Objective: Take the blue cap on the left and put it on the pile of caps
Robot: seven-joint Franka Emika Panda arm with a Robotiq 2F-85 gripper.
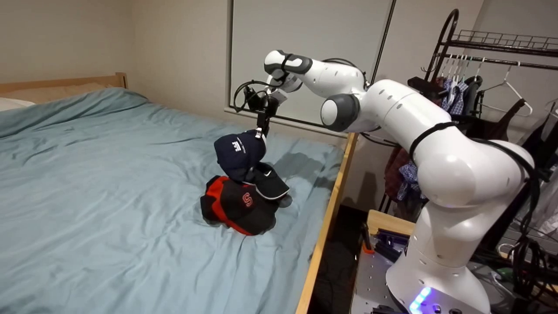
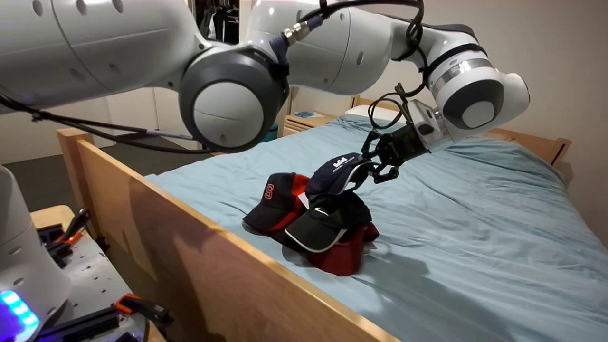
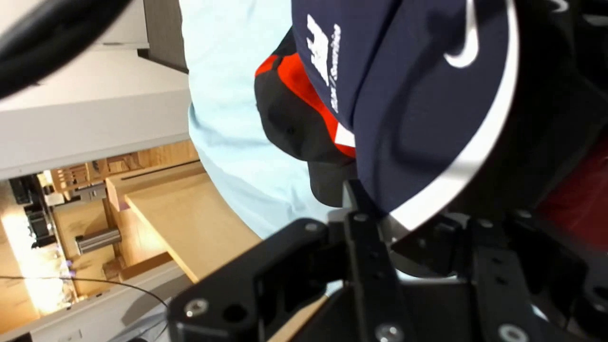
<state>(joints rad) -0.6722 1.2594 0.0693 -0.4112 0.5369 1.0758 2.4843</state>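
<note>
Domed, white-edged navy cap (image 2: 331, 176) atop curved-brimmed cap pile (image 2: 314, 226)

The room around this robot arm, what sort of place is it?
Most likely a bedroom: you can see a broad bed, its wooden headboard, and a rack of hanging clothes.

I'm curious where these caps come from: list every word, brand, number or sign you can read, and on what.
"S": black-and-red baseball cap.
Nike swoosh, no word: black cap with white-edged brim.
Nike swoosh, no word: navy baseball cap, in the wrist view.
Small white lettering beside that cap's emblem: too blurred to read surely.
Numbers: none readable.
</note>
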